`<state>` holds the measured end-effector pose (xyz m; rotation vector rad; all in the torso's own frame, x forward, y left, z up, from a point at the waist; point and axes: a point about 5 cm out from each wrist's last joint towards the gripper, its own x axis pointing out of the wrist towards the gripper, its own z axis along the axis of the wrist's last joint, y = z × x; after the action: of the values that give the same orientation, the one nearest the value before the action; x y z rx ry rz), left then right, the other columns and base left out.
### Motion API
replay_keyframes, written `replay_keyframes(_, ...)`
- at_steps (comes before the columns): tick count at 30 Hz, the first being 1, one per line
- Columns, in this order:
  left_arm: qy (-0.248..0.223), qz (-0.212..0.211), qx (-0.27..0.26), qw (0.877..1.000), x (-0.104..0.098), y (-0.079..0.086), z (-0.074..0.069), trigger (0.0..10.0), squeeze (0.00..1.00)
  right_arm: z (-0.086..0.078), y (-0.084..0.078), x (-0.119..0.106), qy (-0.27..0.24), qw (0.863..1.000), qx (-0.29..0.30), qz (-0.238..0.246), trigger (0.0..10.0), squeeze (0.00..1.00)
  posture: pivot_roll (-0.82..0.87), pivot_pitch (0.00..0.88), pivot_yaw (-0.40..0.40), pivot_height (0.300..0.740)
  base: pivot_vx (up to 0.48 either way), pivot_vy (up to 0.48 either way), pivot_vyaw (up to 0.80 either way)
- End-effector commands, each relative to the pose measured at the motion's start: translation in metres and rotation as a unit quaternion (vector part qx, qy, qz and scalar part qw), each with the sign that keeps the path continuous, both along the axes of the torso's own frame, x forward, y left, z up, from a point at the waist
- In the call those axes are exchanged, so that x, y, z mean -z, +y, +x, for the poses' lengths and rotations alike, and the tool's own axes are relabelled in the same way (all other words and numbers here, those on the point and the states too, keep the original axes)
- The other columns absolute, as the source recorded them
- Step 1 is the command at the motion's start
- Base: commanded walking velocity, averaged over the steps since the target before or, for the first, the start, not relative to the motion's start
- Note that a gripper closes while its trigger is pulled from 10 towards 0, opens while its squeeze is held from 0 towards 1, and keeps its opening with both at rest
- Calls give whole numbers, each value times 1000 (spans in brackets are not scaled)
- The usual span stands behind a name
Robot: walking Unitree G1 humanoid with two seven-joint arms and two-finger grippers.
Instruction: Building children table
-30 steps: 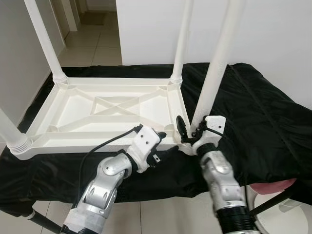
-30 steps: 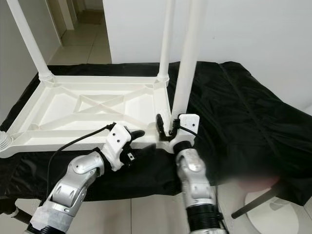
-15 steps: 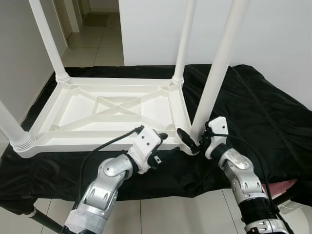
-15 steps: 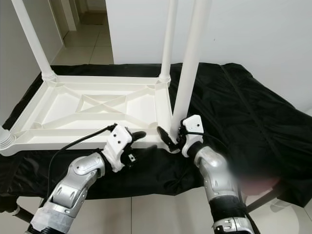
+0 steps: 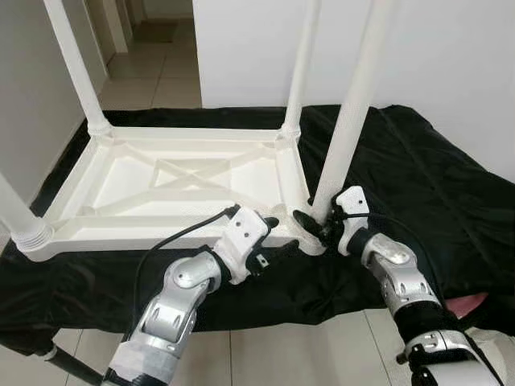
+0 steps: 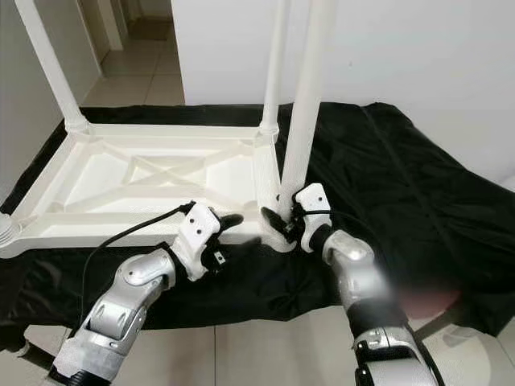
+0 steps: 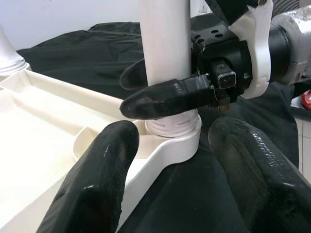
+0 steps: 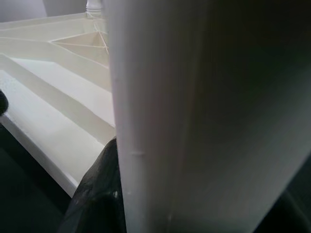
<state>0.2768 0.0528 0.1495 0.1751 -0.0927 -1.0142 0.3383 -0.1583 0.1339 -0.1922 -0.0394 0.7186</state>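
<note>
A white plastic children's table [image 5: 185, 181] lies upside down on a black cloth [image 5: 434, 201], its legs pointing up. My right gripper [image 5: 315, 227] is shut on the base of the near right leg [image 5: 348, 121], just above the corner socket [image 7: 175, 133], with one finger in front of the leg and one behind. In the right wrist view the leg [image 8: 194, 121] stands close up beside one black finger [image 8: 95, 194]. My left gripper [image 5: 275, 238] is open at the table's near edge, just left of that corner, holding nothing. Its fingers [image 7: 97, 179] straddle the corner.
The far left leg [image 5: 76, 68], the far right leg [image 5: 302, 64] and the near left leg [image 5: 20, 221] stand upright. The cloth-covered surface ends just in front of my arms, with tiled floor [image 5: 265, 362] below. A white wall [image 5: 451, 64] rises behind. A pink object [image 5: 468, 304] shows at lower right.
My right forearm has swung out to the right and the wrist has turned, while the gripper stays at the base of the near right leg. The left gripper has barely moved.
</note>
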Motion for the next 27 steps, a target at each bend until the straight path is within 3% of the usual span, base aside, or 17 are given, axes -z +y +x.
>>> replay_keyframes(1, -5, 0, -32, 999, 0, 0, 3, 10000, 0, 0, 5, 2, 1, 999, -26, -26, 0, 0, 11, 0, -17, 740, 0, 0, 0)
replay_keyframes(7, -5, 1, -32, 999, 1, 1, 1, 10000, 0, -2, -7, 9, 17, 999, -12, -25, 0, 0, 23, 0, -19, 740, 0, 0, 0)
replay_keyframes(8, -4, 2, -34, 999, 1, 2, 1, 10000, 0, -4, -9, 10, 23, 1000, -1, -6, 10000, 0, 23, 0, -19, 740, 0, 0, 0)
replay_keyframes(14, -1, 3, -35, 999, 2, 5, 0, 10000, 0, -5, -8, 9, 10, 998, 33, 46, 10000, 0, 24, 0, -23, 740, 0, 0, 0)
replay_keyframes(18, 3, 2, -32, 999, 5, 1, -4, 10000, 0, -6, -2, 6, -11, 990, 107, 91, 10000, 0, 31, 0, -40, 740, 0, 0, 0)
replay_keyframes(27, 8, -7, -45, 999, 7, -1, -9, 10000, 0, -11, 11, 10, -20, 967, 231, 108, 10000, 0, 58, 0, -60, 740, 0, 0, 0)
